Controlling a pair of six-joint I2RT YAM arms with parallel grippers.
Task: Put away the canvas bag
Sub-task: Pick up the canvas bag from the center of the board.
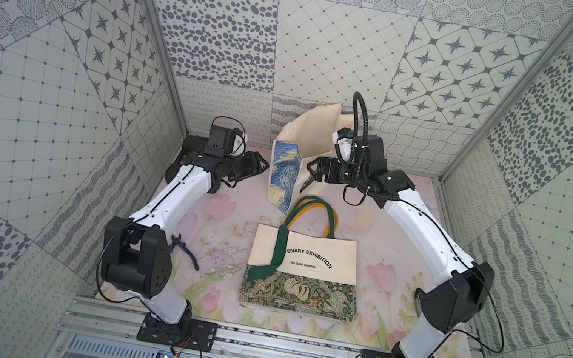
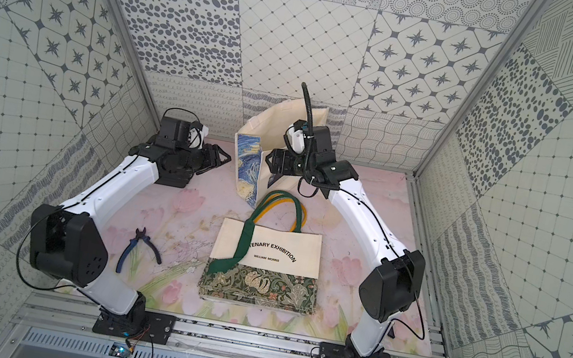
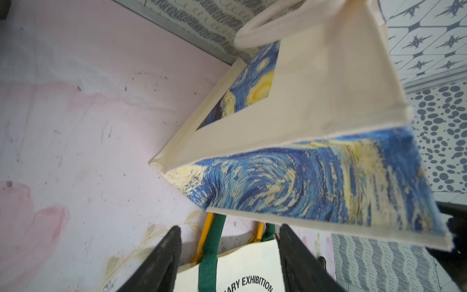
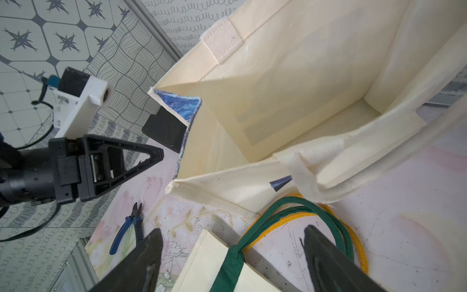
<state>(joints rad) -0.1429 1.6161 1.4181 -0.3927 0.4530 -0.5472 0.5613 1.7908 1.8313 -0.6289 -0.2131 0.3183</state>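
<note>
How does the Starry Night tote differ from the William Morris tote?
The Starry Night tote stands upright and open at the back; the William Morris tote lies flat, closed, nearer the front. The Starry Night tote has cream handles; the William Morris tote has green and yellow handles. Both are cream canvas with printed art.

Blue-handled pliers (image 2: 141,250) are lying flat on the pink floral table cover (image 2: 347,254), toward its left front. The tips are pointing backward and the handles are spreading apart. Grey-patterned walls (image 2: 299,51) are enclosing the table on three sides.
</note>
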